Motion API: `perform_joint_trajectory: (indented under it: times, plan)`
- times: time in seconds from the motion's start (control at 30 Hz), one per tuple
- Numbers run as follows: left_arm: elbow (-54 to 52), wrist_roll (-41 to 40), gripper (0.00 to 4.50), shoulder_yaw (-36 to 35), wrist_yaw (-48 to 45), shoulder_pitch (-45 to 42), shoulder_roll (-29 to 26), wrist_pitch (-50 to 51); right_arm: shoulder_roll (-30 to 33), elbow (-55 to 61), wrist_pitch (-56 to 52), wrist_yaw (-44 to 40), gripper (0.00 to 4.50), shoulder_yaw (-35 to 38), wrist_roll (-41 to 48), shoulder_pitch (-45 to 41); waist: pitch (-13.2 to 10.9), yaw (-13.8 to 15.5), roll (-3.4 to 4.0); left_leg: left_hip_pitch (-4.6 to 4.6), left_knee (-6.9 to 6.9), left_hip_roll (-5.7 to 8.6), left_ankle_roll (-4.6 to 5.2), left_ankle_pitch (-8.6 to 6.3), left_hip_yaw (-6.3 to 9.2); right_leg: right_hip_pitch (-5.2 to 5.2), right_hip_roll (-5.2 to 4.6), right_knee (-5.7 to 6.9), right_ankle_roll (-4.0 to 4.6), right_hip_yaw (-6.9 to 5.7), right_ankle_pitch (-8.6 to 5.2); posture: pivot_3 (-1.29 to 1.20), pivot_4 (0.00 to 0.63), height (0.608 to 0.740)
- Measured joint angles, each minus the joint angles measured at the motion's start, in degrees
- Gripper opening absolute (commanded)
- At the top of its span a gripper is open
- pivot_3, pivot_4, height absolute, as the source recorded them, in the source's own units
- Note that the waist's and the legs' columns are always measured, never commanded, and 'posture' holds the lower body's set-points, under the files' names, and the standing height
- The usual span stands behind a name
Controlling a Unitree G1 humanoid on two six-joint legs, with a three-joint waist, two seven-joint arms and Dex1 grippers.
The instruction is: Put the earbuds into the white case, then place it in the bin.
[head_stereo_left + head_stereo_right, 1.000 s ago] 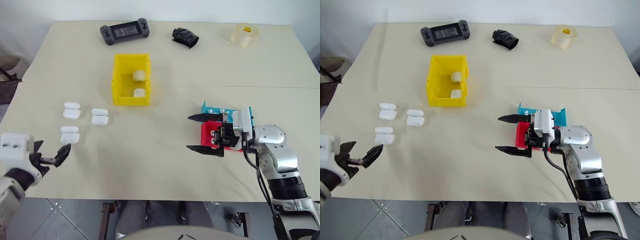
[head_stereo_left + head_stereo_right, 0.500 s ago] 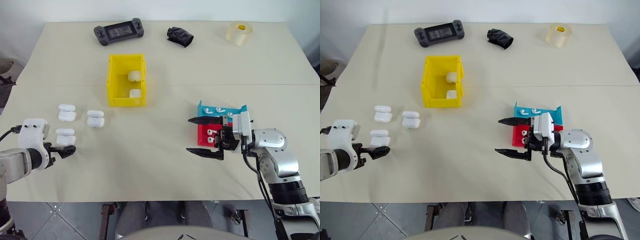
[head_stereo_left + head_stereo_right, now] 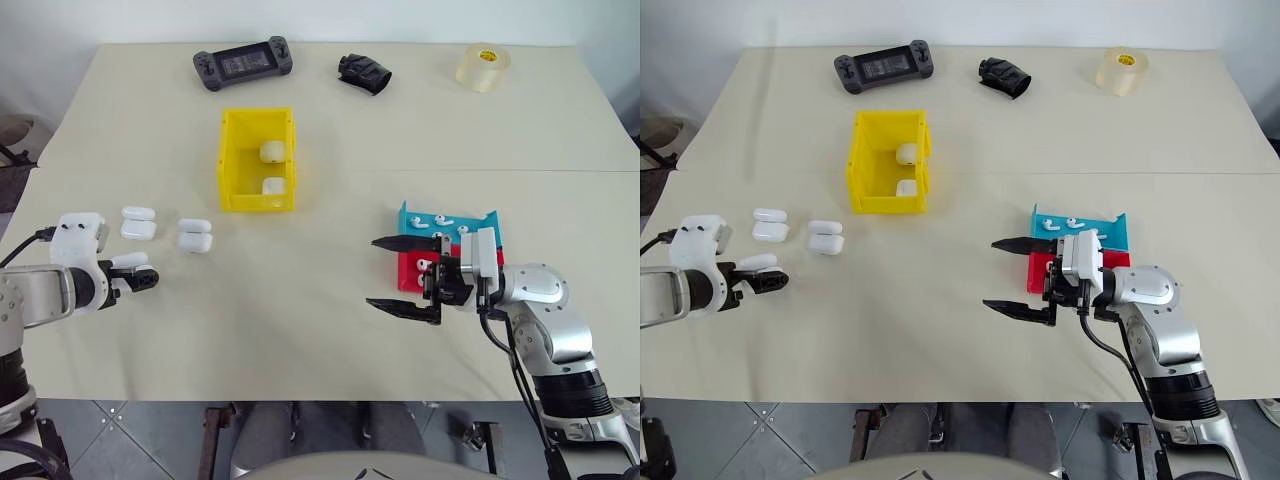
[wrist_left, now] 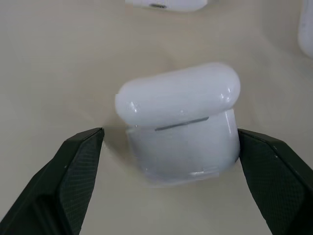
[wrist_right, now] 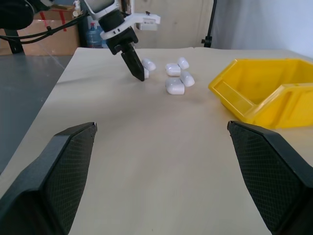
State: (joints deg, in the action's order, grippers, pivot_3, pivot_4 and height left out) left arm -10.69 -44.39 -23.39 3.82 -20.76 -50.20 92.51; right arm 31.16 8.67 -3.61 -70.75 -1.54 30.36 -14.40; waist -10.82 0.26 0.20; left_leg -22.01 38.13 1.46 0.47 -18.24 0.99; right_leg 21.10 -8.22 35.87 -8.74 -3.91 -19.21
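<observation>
The left gripper [image 4: 168, 147] has come in from the desk's [image 3: 300, 340] left edge, and its spread fingers [image 4: 73, 171] now bracket the nearest white case [image 4: 178, 122], not yet pinching. The right gripper [image 3: 405, 275] hangs spread beside the trays of earbuds [image 3: 440, 219]. The bin [image 3: 235, 190] sits mid-desk.

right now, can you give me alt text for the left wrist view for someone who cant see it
An open glossy white earbud case sits on the beige table between the left gripper's two open black fingers, one on each side of it. Edges of two more white cases show beyond it.
</observation>
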Motion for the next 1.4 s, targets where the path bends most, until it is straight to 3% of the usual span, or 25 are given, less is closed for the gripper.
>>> perform_joint_trajectory:
  times: [0.3, 0.67, 0.9, 1.1, 1.17, 1.27, 1.4]
  plan:
    - [-2.27, -1.73, 4.49, -0.07, 2.86, 1.81, -0.07, -0.64, -0.03, 0.30, 0.78, 1.17, 4.50, -0.03, -0.10, 1.60, 0.00, -0.19, 0.01, 0.00, -0.01, -0.02, 0.00, 0.00, -0.03, 0.05, 0.00, 0.03, 0.00, 0.08, 0.00, 0.00, 0.150, 0.740]
    - [-9.64, -10.26, 4.49, -7.93, 17.31, 7.01, 8.65, -1.37, -0.29, 0.21, 1.25, 1.32, 4.50, -0.31, -0.19, 1.34, 0.04, -0.06, 0.06, 0.00, -0.02, 0.05, 0.00, 0.00, -0.04, 0.08, -0.08, 0.07, 0.00, 0.14, 0.00, 0.00, 0.150, 0.740]
    - [-9.98, -17.00, 2.80, -9.62, 23.65, 8.35, 9.69, -1.44, -0.31, 0.15, 1.24, 1.36, 4.50, -0.33, -0.21, 1.26, 0.05, -0.24, 0.07, 0.01, -0.03, 0.03, 0.00, 0.00, -0.04, 0.10, -0.05, 0.07, 0.00, 0.14, 0.00, 0.00, 0.150, 0.740]
    - [-9.82, -20.30, 2.80, -10.24, 25.93, 9.37, 8.86, -1.44, -0.31, 0.14, 1.17, 1.41, 4.50, -0.34, -0.22, 1.03, 0.06, -0.35, 0.09, 0.01, -0.05, -0.01, 0.00, 0.00, -0.08, 0.13, 0.00, 0.07, 0.00, 0.19, 0.00, 0.00, 0.150, 0.740]
    - [-10.29, -20.12, 2.80, -10.16, 24.12, 10.07, 7.76, -1.47, -0.31, 0.13, 1.13, 1.47, 4.50, -0.33, -0.22, 1.01, 0.06, -0.39, 0.09, 0.00, -0.06, -0.01, 0.00, 0.00, -0.11, 0.16, 0.01, 0.06, 0.01, 0.20, 0.00, 0.00, 0.150, 0.740]
    - [-12.50, -17.47, 2.80, -9.01, 14.39, 13.79, 4.19, -5.95, -0.31, 0.07, 0.99, 1.62, 4.50, -0.45, -0.26, 0.84, 0.06, -0.37, 0.08, -0.07, -0.07, -0.04, -0.01, 0.00, -0.17, 0.24, 0.05, 0.03, 0.02, 0.23, -0.01, 0.00, 0.150, 0.740]
    - [-18.18, -10.63, 2.80, -9.62, -7.37, 25.15, -0.93, -23.55, -0.28, 0.00, 0.80, 2.18, 4.50, -0.46, -0.50, 0.45, 0.05, -0.51, 0.06, -0.14, -0.13, -0.13, -0.05, -0.02, -0.35, 0.31, 0.10, -0.18, 0.06, 0.28, -0.03, 0.00, 0.150, 0.740]
